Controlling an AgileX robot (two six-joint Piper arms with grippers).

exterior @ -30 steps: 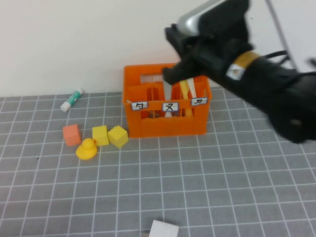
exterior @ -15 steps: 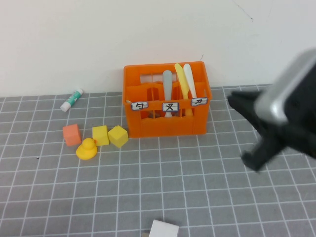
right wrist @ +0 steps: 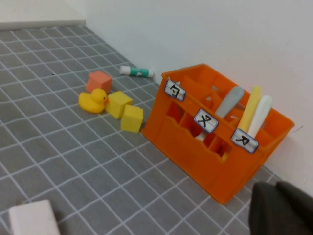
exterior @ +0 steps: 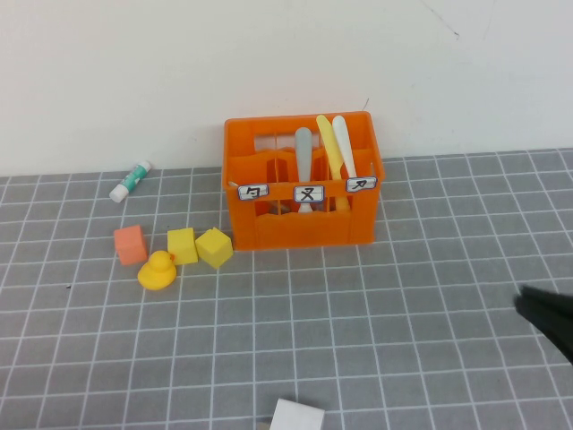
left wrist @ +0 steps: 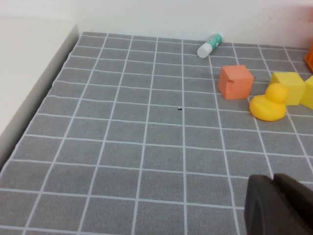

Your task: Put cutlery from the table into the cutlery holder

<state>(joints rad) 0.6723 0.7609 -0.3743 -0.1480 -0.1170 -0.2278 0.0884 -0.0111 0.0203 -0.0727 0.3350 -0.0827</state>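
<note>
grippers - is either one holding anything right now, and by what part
Nothing is held. The right gripper is shut and empty, high over the table's right edge, clear of the cutlery holder. The left gripper is shut and empty over bare table.

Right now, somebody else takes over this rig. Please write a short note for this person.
Left gripper: shut, empty, low over the table, near side, left.
Right gripper: shut, empty, at the table's right edge.
Cutlery holder: at the back wall. Grey fork stands in the middle part, yellow knife and white knife in the right part.
Done: these three pieces are stowed.
Left: no loose cutlery is visible on the table; spoons not clearly seen, so check the left part.
</note>
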